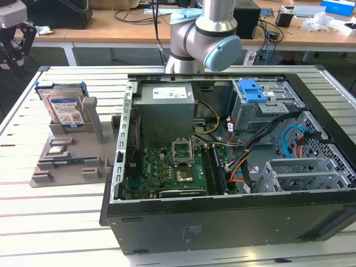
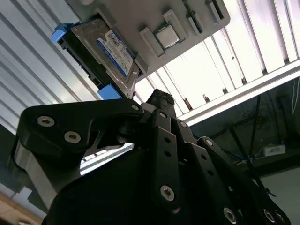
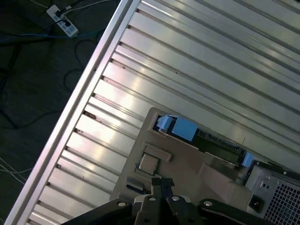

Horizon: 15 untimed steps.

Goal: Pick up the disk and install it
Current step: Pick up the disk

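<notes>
I'm seeing the disk (image 1: 65, 108) standing upright in a grey holder (image 1: 83, 133) on the worktop (image 1: 55, 222). It's sitting at the exterior view's left of the open computer case (image 1: 222, 222), near it but not touching, so it's not yet installed. In both wrist views the pincer (image 3: 162, 183) is hanging above the worktop close to the holder, apart from the disk. Its fingertips are resting together and gripping nothing. Inside the case, a grey cage with a blue latch (image 1: 253, 92) is sitting at the far right.

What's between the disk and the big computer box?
In the exterior view, the grey holder's upright post stands between the disk and the computer case, then the rest of the holder, reaching almost to the case.
</notes>
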Each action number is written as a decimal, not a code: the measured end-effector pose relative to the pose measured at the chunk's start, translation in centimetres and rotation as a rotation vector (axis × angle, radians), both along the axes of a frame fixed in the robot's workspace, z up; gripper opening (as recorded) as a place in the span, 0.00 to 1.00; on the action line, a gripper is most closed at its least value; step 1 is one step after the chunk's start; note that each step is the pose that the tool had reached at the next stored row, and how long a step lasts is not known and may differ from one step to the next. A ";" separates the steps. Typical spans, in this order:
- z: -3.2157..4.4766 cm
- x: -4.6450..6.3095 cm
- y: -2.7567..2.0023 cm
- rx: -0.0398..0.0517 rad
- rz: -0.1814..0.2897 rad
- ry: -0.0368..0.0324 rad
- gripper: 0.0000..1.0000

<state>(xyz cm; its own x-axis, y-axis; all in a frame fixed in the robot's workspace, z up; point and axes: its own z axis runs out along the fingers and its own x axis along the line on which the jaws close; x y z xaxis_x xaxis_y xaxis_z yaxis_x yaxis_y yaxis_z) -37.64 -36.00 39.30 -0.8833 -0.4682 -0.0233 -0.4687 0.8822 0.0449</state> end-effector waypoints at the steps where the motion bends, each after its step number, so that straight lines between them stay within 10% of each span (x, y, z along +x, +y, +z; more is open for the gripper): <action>1: 0.00 0.0 0.00 0.0000 0.026 0.0000 0.10; 15: 0.00 0.0 0.00 0.0000 0.243 0.0001 0.10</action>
<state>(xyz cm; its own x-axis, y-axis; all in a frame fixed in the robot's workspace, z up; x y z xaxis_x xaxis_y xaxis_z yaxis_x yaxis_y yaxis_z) -37.64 -36.00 39.30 -0.7449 -0.6667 -0.0233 -0.6670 0.7437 0.0449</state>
